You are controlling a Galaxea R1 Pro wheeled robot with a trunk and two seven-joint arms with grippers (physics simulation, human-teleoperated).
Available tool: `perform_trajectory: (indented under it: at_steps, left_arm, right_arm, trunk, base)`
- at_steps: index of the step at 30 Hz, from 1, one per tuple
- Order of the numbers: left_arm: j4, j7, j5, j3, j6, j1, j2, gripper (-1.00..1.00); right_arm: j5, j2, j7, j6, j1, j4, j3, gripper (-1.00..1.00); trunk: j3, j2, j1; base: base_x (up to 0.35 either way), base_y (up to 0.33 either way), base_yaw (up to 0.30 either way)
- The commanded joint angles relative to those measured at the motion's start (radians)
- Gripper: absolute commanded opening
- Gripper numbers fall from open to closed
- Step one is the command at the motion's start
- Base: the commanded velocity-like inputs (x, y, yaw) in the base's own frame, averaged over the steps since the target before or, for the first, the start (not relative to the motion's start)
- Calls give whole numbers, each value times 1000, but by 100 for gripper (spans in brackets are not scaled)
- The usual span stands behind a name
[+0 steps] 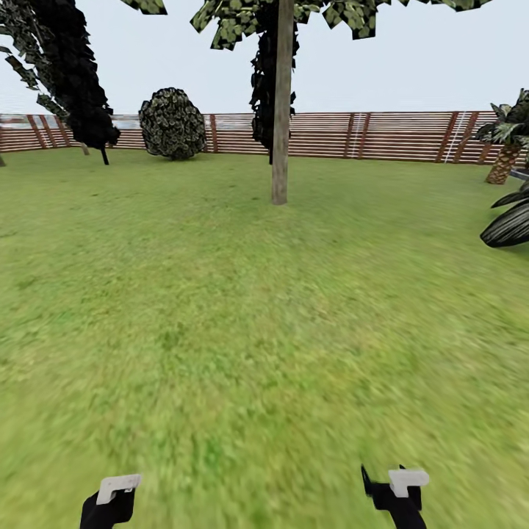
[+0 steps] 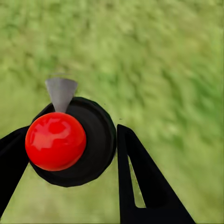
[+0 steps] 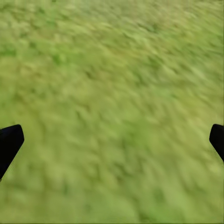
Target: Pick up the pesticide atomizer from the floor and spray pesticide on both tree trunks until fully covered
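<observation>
The pesticide atomizer (image 2: 95, 140) is a black round body with a glossy red cap (image 2: 55, 141) and a grey cone nozzle (image 2: 60, 91). My left gripper (image 2: 70, 149) is shut on it, one black finger on each side, over grass. In the head view the left gripper (image 1: 110, 499) sits low at the bottom left. My right gripper (image 1: 393, 491) at the bottom right is open and holds nothing; its fingertips (image 3: 9, 142) stand wide apart above the lawn. One of the trees stands straight ahead, far off, with a bare pale trunk (image 1: 280, 125).
A brown slat fence (image 1: 382, 136) closes the far side of the lawn (image 1: 250, 330). A round dark bush (image 1: 173, 123) and a near-black conifer (image 1: 73, 73) stand at the back left. A short palm (image 1: 505, 147) and dark fronds (image 1: 508, 224) are at the right.
</observation>
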Motion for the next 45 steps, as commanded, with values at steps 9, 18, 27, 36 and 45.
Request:
perform_trajectory:
  at_steps: [9, 18, 27, 36, 45]
  left_arm:
    - [1, -7, 0, 7, -3, -1, -1, -100]
    - [1, -7, 0, 7, -3, -1, -1, -100]
    - [0, -7, 0, 7, -3, -1, -1, -100]
    - [1, -7, 0, 7, -3, -1, -1, -100]
    - [0, -7, 0, 7, -3, -1, -2, -100]
  right_arm:
    - [0, 0, 0, -3, -1, 2, 1, 100]
    - [0, 0, 0, -3, -1, 2, 1, 100]
    - [2, 0, 1, -1, -1, 2, 2, 100]
    - [2, 0, 1, -1, -1, 2, 2, 100]
    - [2, 0, 1, -1, -1, 2, 2, 100]
  trunk:
    - [-1, 0, 0]
    - [-1, 0, 0]
    - [-1, 0, 0]
    - [-1, 0, 0]
    - [-1, 0, 0]
  base:
    - [339, 0, 0]
    - [339, 0, 0]
    - [339, 0, 0]
    - [339, 0, 0]
    - [339, 0, 0]
